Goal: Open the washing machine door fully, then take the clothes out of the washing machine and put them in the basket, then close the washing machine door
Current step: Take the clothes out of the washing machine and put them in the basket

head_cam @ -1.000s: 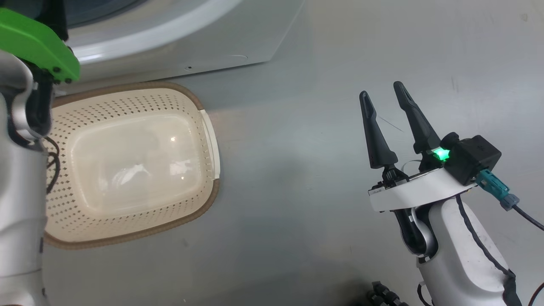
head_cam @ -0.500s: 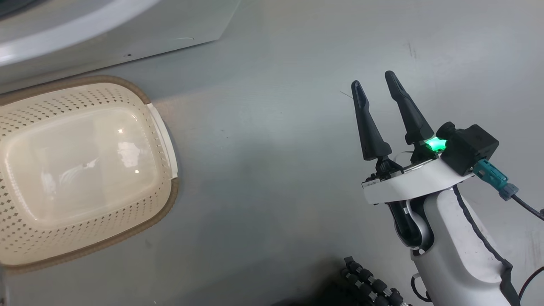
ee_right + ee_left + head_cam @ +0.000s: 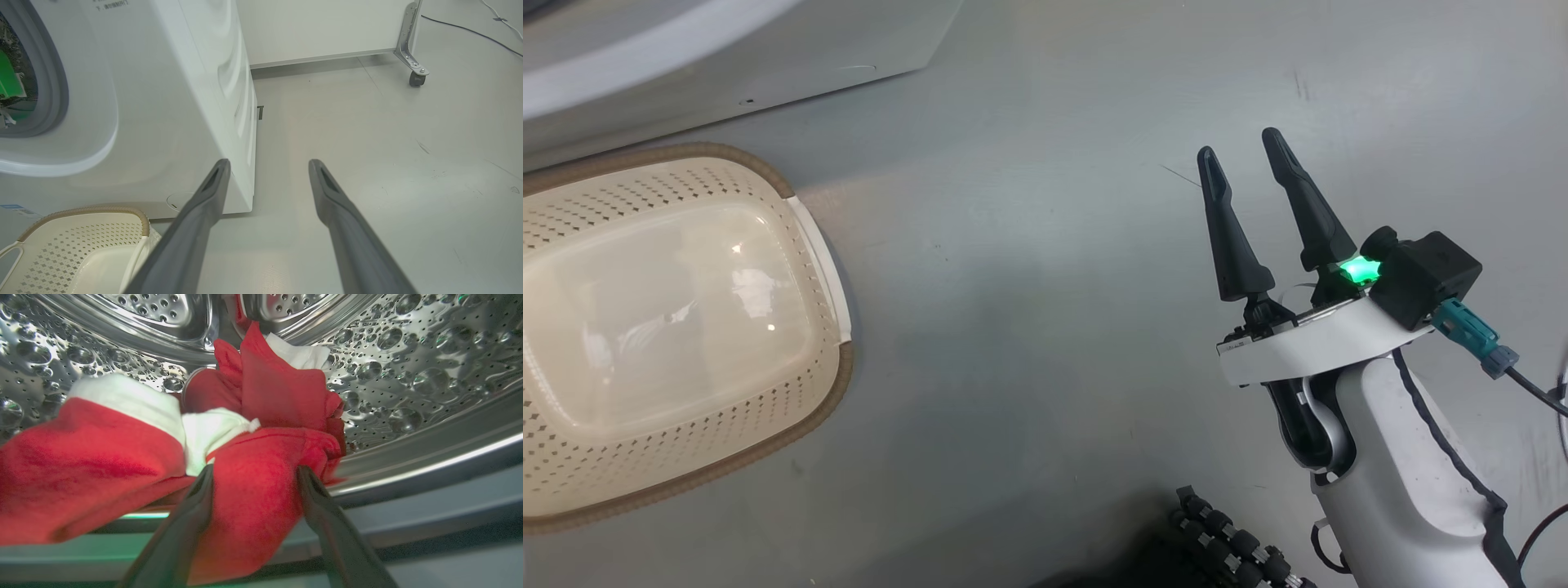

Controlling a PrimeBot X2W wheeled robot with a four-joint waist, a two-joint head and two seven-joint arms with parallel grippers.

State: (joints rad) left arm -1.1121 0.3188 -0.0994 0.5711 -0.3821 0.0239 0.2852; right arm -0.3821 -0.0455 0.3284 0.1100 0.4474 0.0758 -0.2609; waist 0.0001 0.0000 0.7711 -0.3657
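Observation:
In the left wrist view, red clothes (image 3: 102,457) with white trim lie in the perforated steel drum (image 3: 408,375). My left gripper (image 3: 255,469) is open, its fingers on either side of a bunched red fold. The washing machine (image 3: 171,102) is white, with its grey gasket (image 3: 57,81) showing at the left of the right wrist view. Its door is out of view. The cream basket (image 3: 837,384) stands empty on the floor before the machine's base (image 3: 727,65). My right gripper (image 3: 1240,143) hangs open over bare floor, right of the basket (image 3: 81,210).
Grey floor stretches right of the machine. A white panel on a caster wheel (image 3: 414,77) stands at the back, with a cable (image 3: 470,28) on the floor beyond it. A black ribbed hose (image 3: 1233,543) lies near my right arm's base.
The head camera has swung right: basket and machine slid left in the picture and my left forearm left it. The right gripper has stayed open and barely moved.

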